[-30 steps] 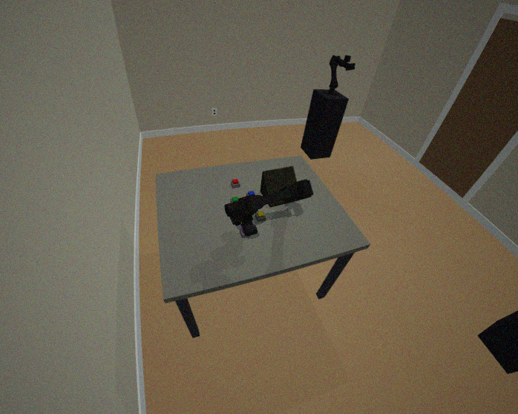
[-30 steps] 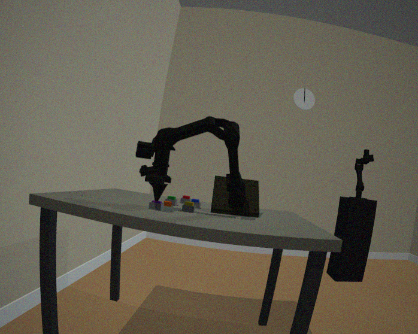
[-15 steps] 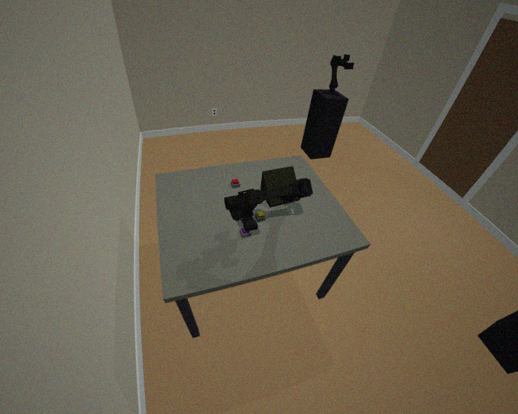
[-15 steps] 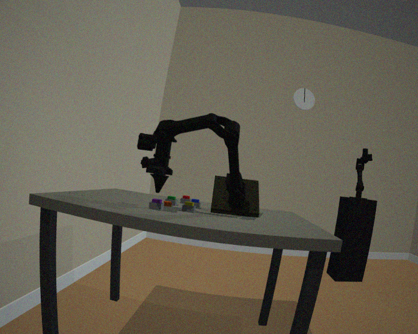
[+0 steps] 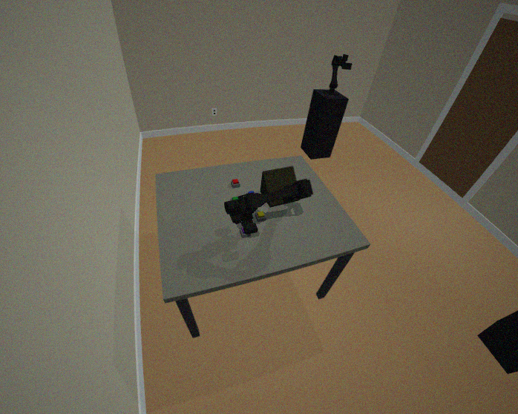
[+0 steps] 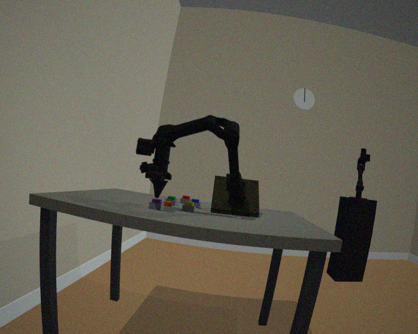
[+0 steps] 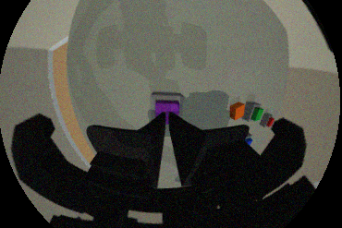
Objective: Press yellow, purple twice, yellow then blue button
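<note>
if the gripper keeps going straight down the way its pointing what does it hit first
The purple button. The shut gripper points straight down with its tip right over that button's cap; whether it already touches is hard to tell.

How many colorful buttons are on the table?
5. In the exterior view: purple nearest, right under the closed jaws; just beside it an orange block, not a button; green behind orange; red farther back; yellow toward the arm's base; blue behind yellow. None seems hidden.

Beige walls, orange floor, grey table (dark-legged), brown door.
</note>
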Motion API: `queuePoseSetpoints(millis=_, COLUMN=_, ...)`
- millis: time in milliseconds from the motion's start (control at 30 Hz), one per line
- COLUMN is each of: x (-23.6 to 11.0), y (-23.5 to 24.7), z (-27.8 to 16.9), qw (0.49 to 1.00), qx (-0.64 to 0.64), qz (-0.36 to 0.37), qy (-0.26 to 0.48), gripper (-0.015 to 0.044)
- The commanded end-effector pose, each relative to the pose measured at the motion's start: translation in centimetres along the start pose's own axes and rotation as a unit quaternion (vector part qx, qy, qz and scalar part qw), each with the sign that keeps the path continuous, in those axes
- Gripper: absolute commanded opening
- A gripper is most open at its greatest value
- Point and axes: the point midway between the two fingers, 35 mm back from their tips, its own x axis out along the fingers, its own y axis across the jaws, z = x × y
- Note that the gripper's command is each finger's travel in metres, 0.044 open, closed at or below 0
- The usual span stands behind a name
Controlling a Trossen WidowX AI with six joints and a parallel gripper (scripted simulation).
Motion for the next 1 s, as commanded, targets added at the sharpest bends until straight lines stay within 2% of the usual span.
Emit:
queuePoseSetpoints(millis=0, x=0.8, y=-0.1, z=-0.2, qw=1.0, qx=0.003, qz=0.001, qy=0.003, gripper=0.002)
queuePoseSetpoints(millis=767, x=1.5, y=-0.1, z=-0.2, qw=1.0, qx=0.003, qz=0.001, qy=0.003, gripper=0.002)
queuePoseSetpoints(millis=900, x=-1.7, y=-0.1, z=-0.2, qw=1.0, qx=0.003, qz=0.0, qy=0.003, gripper=0.002)
queuePoseSetpoints(millis=967, x=-1.9, y=-0.1, z=-0.2, qw=1.0, qx=0.003, qz=0.0, qy=0.003, gripper=0.002)
